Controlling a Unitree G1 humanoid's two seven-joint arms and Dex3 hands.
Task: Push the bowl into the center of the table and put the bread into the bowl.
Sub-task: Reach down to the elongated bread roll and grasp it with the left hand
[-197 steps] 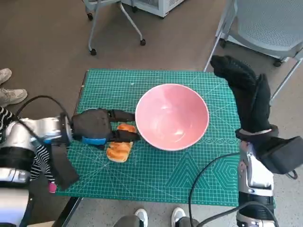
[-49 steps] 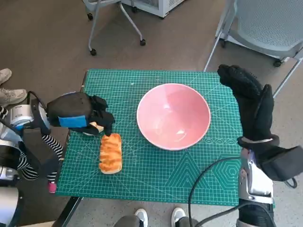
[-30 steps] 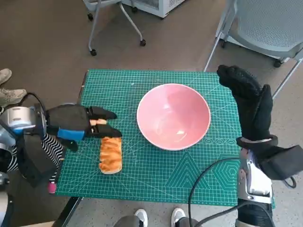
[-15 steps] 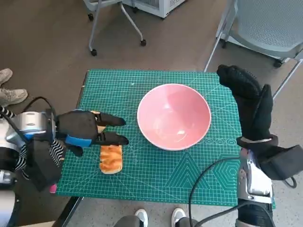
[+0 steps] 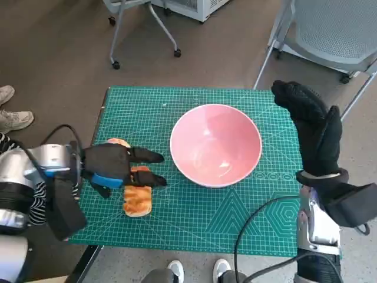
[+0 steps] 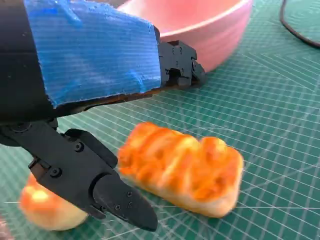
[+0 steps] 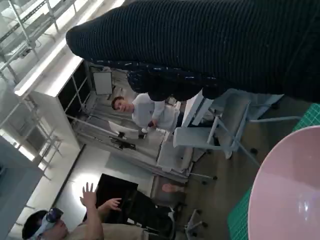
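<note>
While the pink bowl (image 5: 215,144) sits mid-table, the bread (image 5: 138,197) lies just under the left hand (image 5: 115,167), whose fingers (image 6: 115,200) are spread and empty, its long axis running near-far.

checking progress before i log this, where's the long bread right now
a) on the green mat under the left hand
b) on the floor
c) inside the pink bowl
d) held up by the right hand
a: the bread lies flat on the green mat beneath the left hand's spread fingers, and the pink bowl holds nothing.
</note>
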